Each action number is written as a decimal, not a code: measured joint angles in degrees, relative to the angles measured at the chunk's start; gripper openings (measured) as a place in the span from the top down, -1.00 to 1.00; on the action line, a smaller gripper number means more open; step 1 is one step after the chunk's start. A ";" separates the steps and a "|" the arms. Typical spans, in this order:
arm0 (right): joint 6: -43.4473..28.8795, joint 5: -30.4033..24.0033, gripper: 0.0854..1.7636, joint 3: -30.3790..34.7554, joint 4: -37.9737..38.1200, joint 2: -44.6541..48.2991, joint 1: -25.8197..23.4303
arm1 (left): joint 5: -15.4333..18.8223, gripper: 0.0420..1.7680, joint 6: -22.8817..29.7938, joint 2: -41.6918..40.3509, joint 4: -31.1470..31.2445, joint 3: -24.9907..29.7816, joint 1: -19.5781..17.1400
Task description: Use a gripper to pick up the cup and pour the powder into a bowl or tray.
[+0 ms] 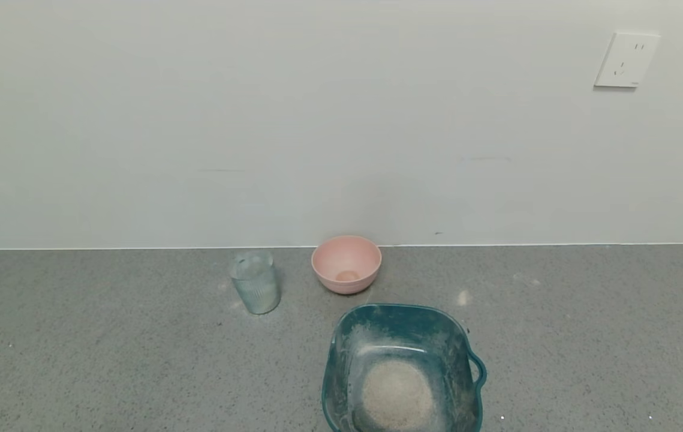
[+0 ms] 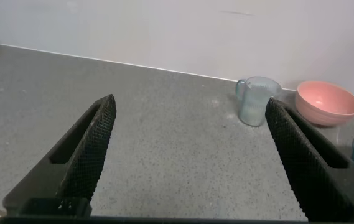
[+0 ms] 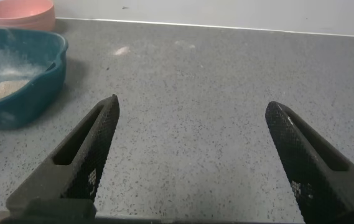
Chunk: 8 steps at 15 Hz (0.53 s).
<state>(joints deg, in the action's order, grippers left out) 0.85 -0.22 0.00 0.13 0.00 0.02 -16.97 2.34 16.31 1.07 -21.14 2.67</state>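
Note:
The clear ribbed cup (image 1: 255, 281) stands upright on the grey counter near the back wall, left of the pink bowl. It also shows in the left wrist view (image 2: 255, 101), far ahead of the open, empty left gripper (image 2: 189, 118). The teal basin (image 1: 458, 336) sits at the front centre with a low mound of beige powder (image 1: 397, 395) in its bottom. The basin (image 3: 40, 74) and powder (image 3: 2, 91) also show in the right wrist view, off to the side of the open, empty right gripper (image 3: 192, 115). Neither gripper shows in the head view.
A round pink bowl (image 1: 346, 263) with a small orange-tan spot stands by the wall, behind the basin and right of the cup; it also shows in the left wrist view (image 2: 327, 102). A wall socket (image 1: 626, 60) is at the upper right. Whitish powder smears (image 1: 464, 297) mark the counter.

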 joint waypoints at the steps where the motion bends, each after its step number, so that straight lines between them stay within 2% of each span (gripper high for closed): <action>1: 0.00 0.01 -0.94 0.00 0.02 0.00 0.02 | 0.27 -0.94 -0.13 -0.16 0.00 -0.13 -1.29; 5: 0.02 0.00 -0.94 0.00 0.00 0.00 0.02 | 2.95 -0.94 -0.69 -3.01 1.46 0.59 -2.94; 8: 0.00 0.04 -0.94 0.00 0.00 0.00 0.00 | 9.09 -0.94 -0.80 -8.00 5.78 1.41 -2.77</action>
<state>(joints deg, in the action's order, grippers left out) 0.85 -0.18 0.00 0.13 0.00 0.02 -7.88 1.54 8.31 6.85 -19.72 -0.10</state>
